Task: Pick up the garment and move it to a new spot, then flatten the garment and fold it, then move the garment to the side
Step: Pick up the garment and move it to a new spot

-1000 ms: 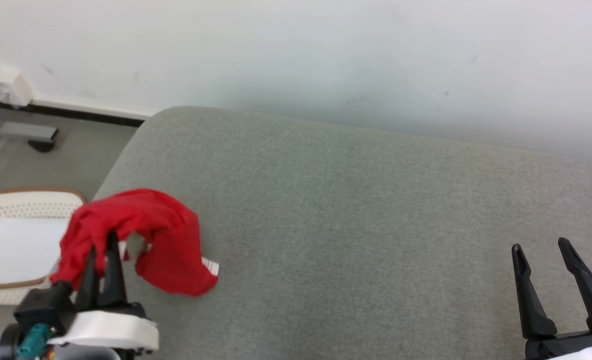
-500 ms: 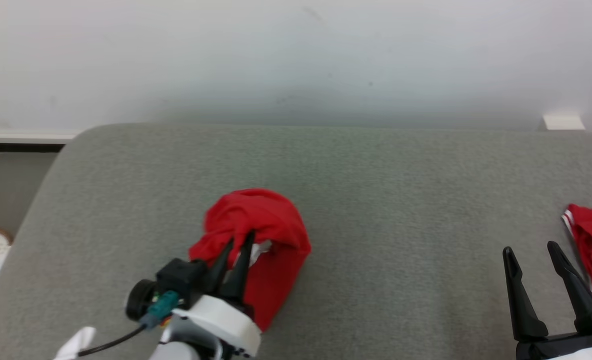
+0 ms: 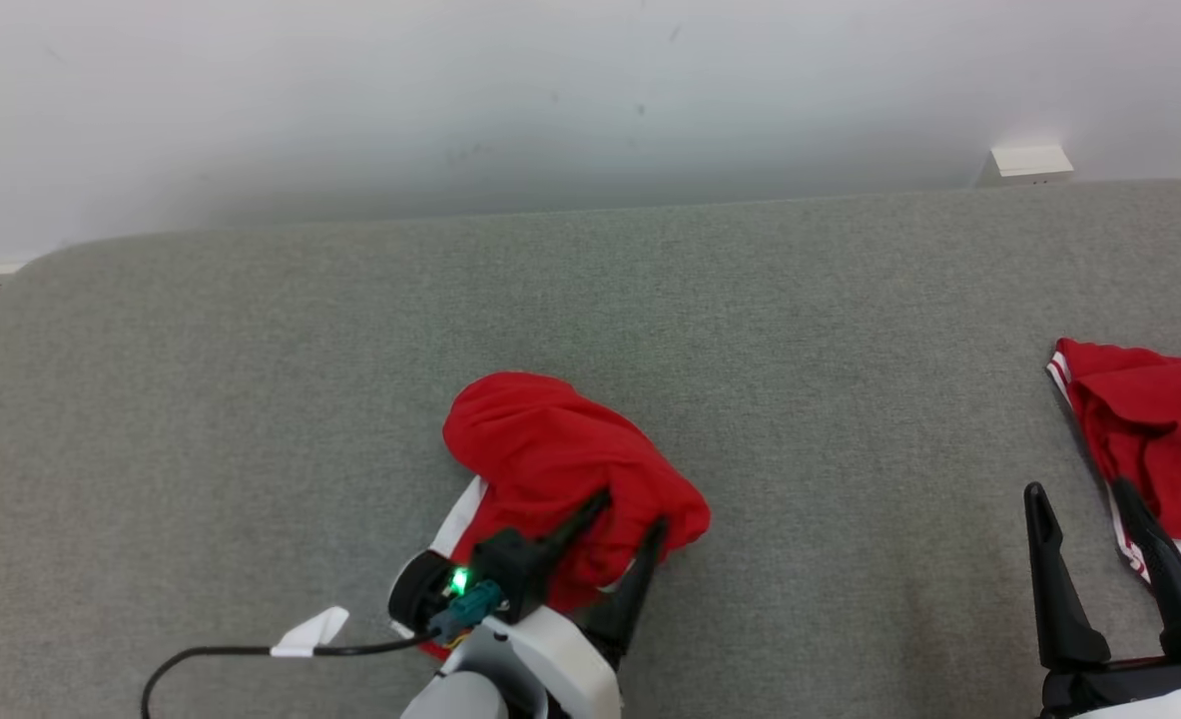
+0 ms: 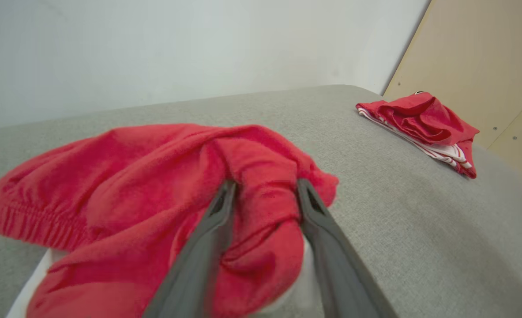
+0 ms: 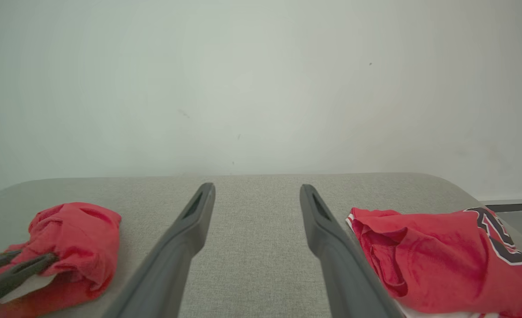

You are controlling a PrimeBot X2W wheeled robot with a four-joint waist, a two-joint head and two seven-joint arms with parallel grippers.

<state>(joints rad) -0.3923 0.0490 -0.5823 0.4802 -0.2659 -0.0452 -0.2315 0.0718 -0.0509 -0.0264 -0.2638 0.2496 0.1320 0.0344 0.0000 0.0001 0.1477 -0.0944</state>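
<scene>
A: Head view?
B: Red shorts point(image 3: 540, 439) lie bunched mid-frame on the grey cushion point(image 3: 251, 350); my left claw point(image 3: 632, 509) stands parted, released.
A: Left wrist?
B: Cloth lies between its fingers point(image 4: 205, 247). Flattening, folding, moving aside remain, I reckon.
A: Right wrist?
B: Right claw point(image 5: 256, 187) spread, empty.

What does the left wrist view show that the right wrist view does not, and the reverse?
The left wrist view adds a tan panel and the elastic hem of the garment. The right wrist view adds the right fingers, spread, and dark lettering on the second garment. Both show the two garments, the left fingers, the grey cushion and the wall.
</scene>
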